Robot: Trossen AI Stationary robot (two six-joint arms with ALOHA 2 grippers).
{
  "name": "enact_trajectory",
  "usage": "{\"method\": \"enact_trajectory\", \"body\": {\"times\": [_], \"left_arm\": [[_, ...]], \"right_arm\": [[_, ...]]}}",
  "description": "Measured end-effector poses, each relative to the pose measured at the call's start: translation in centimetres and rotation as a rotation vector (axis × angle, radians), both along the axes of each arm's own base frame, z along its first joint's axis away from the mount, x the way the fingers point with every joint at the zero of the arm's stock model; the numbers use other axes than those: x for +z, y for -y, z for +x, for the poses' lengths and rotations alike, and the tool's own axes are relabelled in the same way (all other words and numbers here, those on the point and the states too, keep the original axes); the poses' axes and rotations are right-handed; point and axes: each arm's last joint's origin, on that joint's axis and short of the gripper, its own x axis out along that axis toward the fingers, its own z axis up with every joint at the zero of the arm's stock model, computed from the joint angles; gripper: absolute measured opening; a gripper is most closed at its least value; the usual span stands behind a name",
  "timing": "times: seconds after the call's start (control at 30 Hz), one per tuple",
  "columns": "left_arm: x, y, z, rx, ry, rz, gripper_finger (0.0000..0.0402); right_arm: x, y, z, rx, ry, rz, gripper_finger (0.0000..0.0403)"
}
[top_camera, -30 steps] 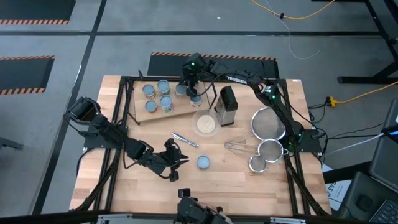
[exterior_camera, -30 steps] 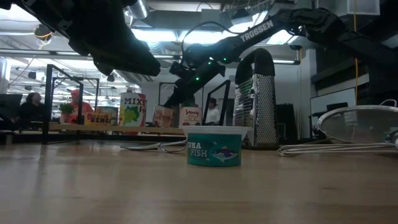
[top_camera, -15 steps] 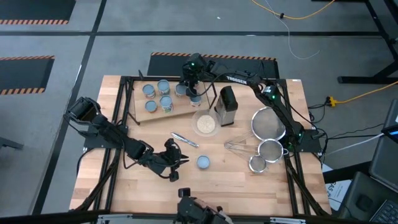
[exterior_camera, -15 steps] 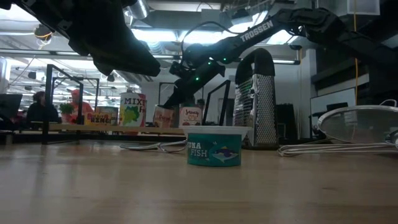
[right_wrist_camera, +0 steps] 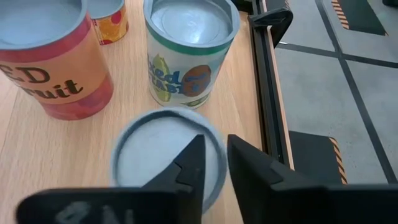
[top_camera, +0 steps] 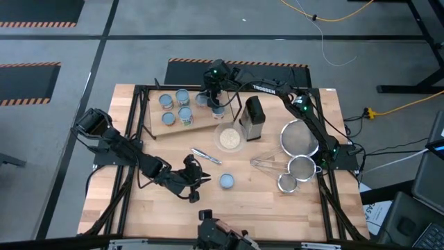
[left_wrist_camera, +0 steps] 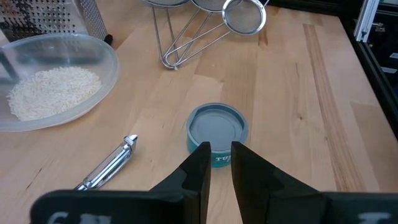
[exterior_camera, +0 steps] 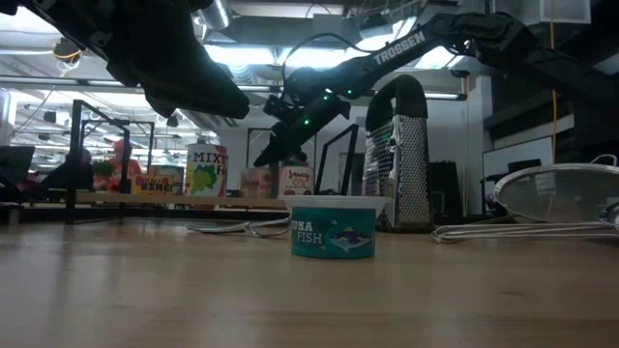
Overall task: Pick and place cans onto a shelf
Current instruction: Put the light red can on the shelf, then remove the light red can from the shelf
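Note:
The light-wood shelf (top_camera: 156, 130) lies at the table's far left and bears several cans (top_camera: 175, 107). My right gripper (top_camera: 216, 104) is slightly open and hangs over the shelf's right end. It points down, just above the pale top of a can (right_wrist_camera: 155, 149). A red-labelled can (right_wrist_camera: 56, 68) and a green-rimmed can (right_wrist_camera: 186, 50) stand beside that one. A teal tuna can (top_camera: 227, 181) stands alone on the table near the front. My left gripper (top_camera: 205, 178) is slightly open, low over the table, just left of the tuna can (left_wrist_camera: 216, 127). My right gripper points down over the top of the can (right_wrist_camera: 134, 158) at the shelf's right end. Its own fingers hide the spot, so I cannot tell whether it touches the can. The can stands upright on the shelf.
A whitish bowl of rice (top_camera: 229, 139), a box grater (top_camera: 253, 118) and a peeler (top_camera: 206, 156) lie mid-table. Three metal strainers (top_camera: 300, 142) lie at the right. A black frame (top_camera: 139, 132) edges the table. Bare wood lies along the near edge (top_camera: 263, 215).

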Motion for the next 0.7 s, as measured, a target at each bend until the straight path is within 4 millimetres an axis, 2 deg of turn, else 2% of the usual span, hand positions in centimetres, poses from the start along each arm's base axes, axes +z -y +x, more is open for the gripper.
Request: {"method": "enact_trajectory", "body": {"times": [0.2,0.7], "left_arm": [[0.00,0.00,0.00,0.000,0.000,0.000,0.0055],[0.00,0.00,0.00,0.000,0.000,-0.001,0.0055]], "right_arm": [[0.06,0.03,0.05,0.000,0.008,-0.004,0.0103],[0.32,-0.38,0.40,0.010,0.029,-0.017,0.0107]]}}
